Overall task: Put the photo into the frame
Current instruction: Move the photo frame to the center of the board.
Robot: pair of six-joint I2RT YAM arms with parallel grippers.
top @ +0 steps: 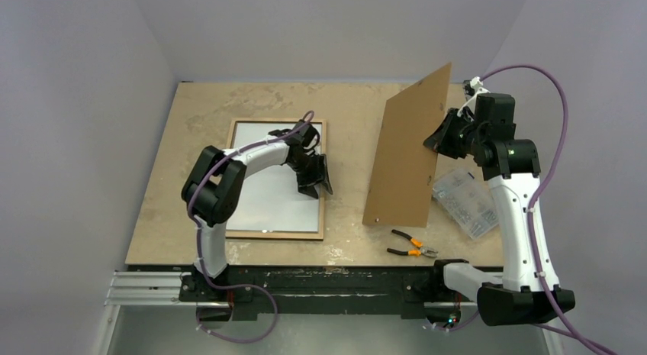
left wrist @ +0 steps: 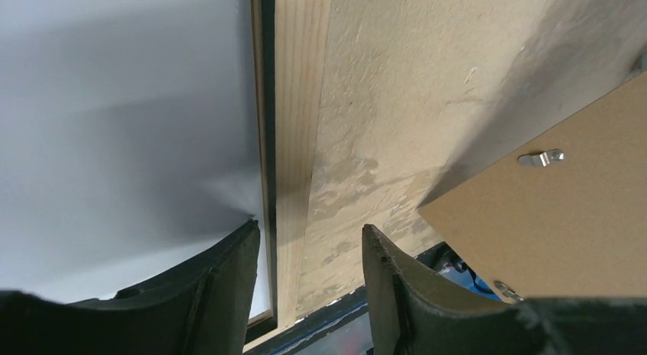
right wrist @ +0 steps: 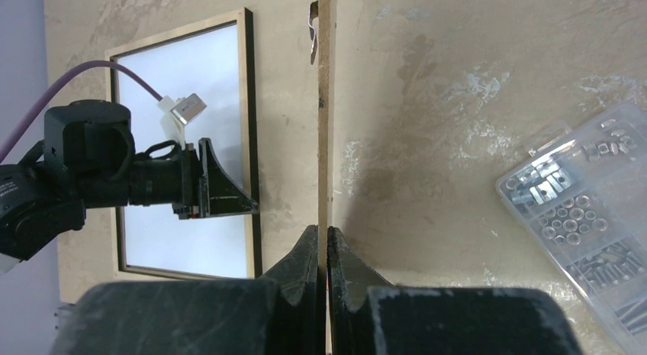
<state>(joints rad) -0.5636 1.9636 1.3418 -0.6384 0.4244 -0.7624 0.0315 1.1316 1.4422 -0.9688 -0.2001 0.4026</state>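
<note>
Rightward, right tool [right wrist: 328, 246] clamps standing board [top: 408, 156] beside pliers [top: 412, 246]; left tool [left wrist: 311, 250] apart over frame [left wrist: 294, 103].

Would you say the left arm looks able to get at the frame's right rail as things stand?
Probably yes: the left gripper hangs over the frame rail, jaws open astride it, nothing between.

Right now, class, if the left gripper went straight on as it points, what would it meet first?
Most likely the frame: its wood-coloured rail lies between the fingers of the open left gripper. One finger heads for the photo, white side up, the other for the table. Its height is unclear.
</note>
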